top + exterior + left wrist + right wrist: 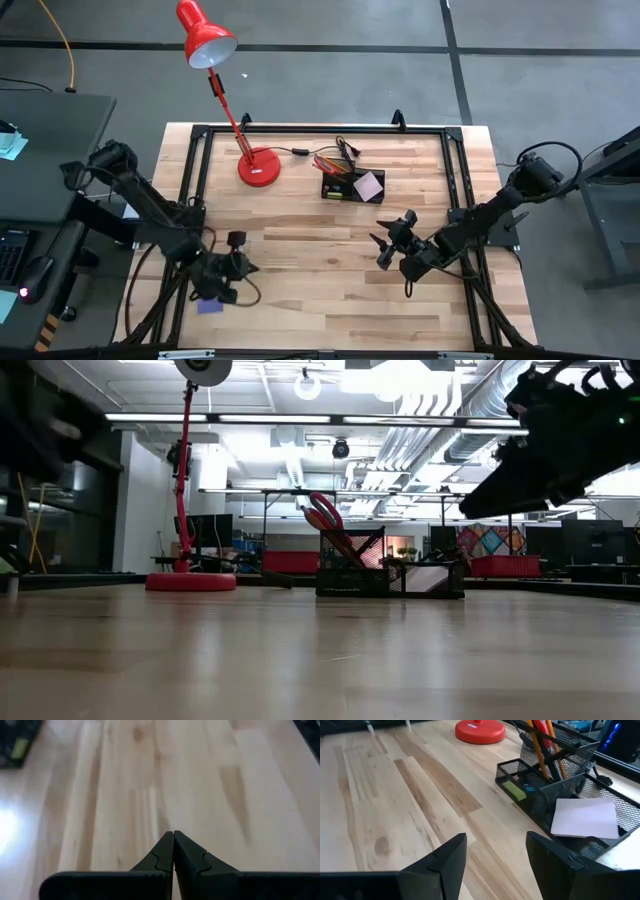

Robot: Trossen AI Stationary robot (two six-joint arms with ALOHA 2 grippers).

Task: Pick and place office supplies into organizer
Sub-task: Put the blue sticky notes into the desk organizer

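Note:
The black mesh organizer point(350, 184) point(555, 785) stands at the table's far middle. Orange pencils point(540, 745) and red-handled scissors point(322, 515) stand in its tall part. A pink pad point(585, 817) lies flat in its low tray, and a small yellow-green piece point(514, 790) in a side compartment. A blue-purple pad point(210, 306) lies flat on the table near the front left, partly under my left arm. Just to its right my left gripper point(248, 268) point(173, 834) is shut and empty above the wood. My right gripper point(381, 250) point(496, 840) is open and empty, on the near right side of the organizer.
A red desk lamp stands on its round base point(258, 166) point(190, 580) left of the organizer, with its cord running toward it. A black frame point(320, 130) borders the table top. Bare wood point(310, 260) lies between the two grippers.

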